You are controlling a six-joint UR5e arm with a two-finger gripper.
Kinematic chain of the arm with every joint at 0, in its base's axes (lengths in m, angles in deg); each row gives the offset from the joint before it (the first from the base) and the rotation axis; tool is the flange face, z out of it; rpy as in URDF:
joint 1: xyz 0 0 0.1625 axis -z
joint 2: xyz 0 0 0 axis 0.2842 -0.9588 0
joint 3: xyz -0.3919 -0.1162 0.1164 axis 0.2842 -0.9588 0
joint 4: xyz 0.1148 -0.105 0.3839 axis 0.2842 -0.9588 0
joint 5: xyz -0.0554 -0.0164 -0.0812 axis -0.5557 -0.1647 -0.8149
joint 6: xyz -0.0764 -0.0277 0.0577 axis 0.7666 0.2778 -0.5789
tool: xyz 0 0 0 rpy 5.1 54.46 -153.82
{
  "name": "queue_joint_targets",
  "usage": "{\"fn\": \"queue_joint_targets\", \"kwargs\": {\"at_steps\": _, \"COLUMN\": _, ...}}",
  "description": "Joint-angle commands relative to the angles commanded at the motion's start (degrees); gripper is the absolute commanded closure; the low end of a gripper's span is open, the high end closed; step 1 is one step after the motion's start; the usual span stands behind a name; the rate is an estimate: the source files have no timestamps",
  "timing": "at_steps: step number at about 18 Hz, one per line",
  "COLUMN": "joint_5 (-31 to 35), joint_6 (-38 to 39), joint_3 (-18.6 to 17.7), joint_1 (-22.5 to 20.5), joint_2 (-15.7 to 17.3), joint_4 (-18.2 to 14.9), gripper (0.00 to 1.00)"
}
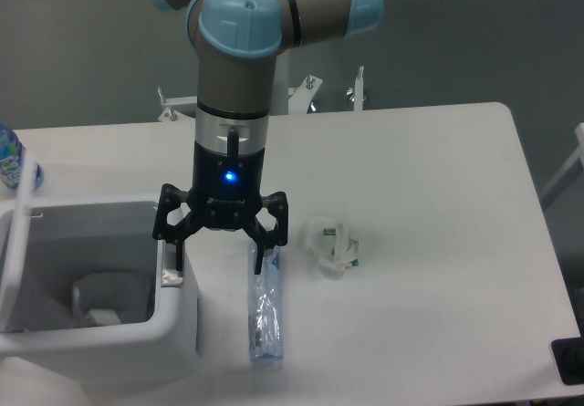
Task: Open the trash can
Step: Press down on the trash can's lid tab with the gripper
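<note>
White plastic trash can (100, 333) at front-left of table (438, 196), lid (13, 242) already swung up on its far-left edge, standing near vertical; inside in view w/ some pale rubbish at the bottom. Judged: opening step essentially done, press on the latch complete.

Gripper (217, 262) spread wide, nothing between the fingers. Left finger tip down on the grey latch button (169, 274) at the bin's right rim, touching or very nearly, can't tell which. Right finger hangs off the bin, just over the top end of a crushed clear bottle (265, 319) lying on the table right beside the bin wall. Wrist tilted above, blue light on.

Next, as judged: lift straight up off the latch, w/o dragging sideways, so as not to snag the rim or nudge the bottle. Lid well clear to the left, so no clash expected on the way up.

Also: crumpled clear plastic (333, 244) right of gripper, apart from it; blue-label bottle (13, 164) at far-left edge, behind lid.
</note>
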Motion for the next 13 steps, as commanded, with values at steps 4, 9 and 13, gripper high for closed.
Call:
{"fn": "queue_joint_targets", "kwargs": {"at_steps": 4, "joint_5": 3.50, "joint_6": -6.40, "joint_3": 3.35, "joint_1": -3.50, "joint_2": 0.17, "joint_4": -0.35, "gripper": 0.00}}
{"fn": "queue_joint_targets", "kwargs": {"at_steps": 9, "joint_5": 19.48, "joint_6": -22.12, "joint_3": -0.77, "joint_1": -8.34, "joint_2": 0.35, "joint_4": -1.41, "gripper": 0.00}}
{"fn": "queue_joint_targets", "kwargs": {"at_steps": 13, "joint_5": 23.64, "joint_6": -35.05, "joint_3": -5.08, "joint_1": -10.89, "joint_2": 1.84, "joint_4": -2.63, "gripper": 0.00}}
